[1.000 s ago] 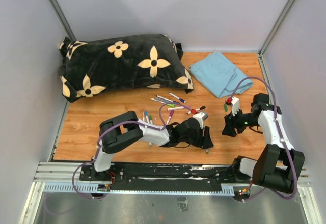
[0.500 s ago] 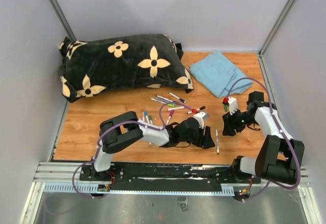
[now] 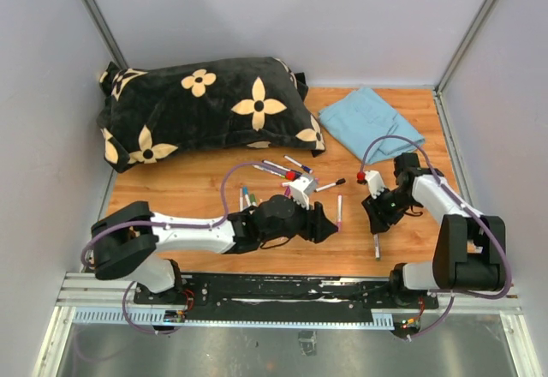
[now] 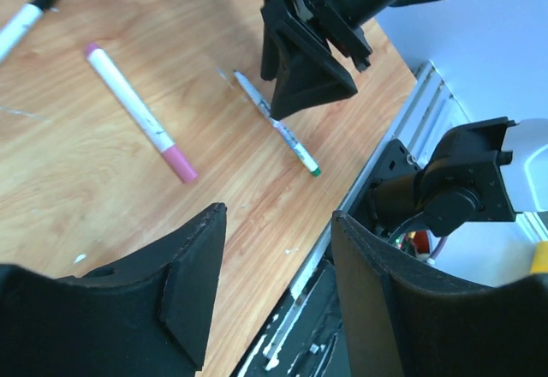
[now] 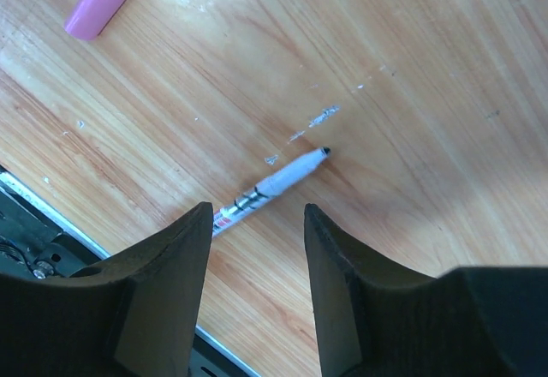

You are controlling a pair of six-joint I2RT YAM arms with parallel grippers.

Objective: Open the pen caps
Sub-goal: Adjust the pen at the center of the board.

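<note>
My left gripper (image 3: 322, 224) is open and empty, raised well above the wood; in its wrist view the fingertips (image 4: 216, 216) stand wide apart. A white pen with a pink cap (image 3: 339, 212) lies just right of it, and the pink cap (image 4: 181, 165) shows clearly. My right gripper (image 3: 376, 214) is open and empty just above an uncapped white pen (image 3: 376, 245), which lies below the fingers in the right wrist view (image 5: 276, 182). That pen (image 4: 287, 133) runs under the right gripper (image 4: 304, 77). Several capped pens (image 3: 285, 170) lie in a cluster further back.
A black pillow with cream flowers (image 3: 201, 103) lies at the back left. A folded blue cloth (image 3: 371, 122) lies at the back right. Three more pens (image 3: 247, 197) lie by the left arm. The table's front edge and metal rail (image 3: 282, 287) are close to the uncapped pen.
The left arm has stretched out, its gripper shifting slightly left. The right gripper has moved down towards the table. The uncapped pen now lies near the front edge, and the pink-capped pen shows between the grippers.
</note>
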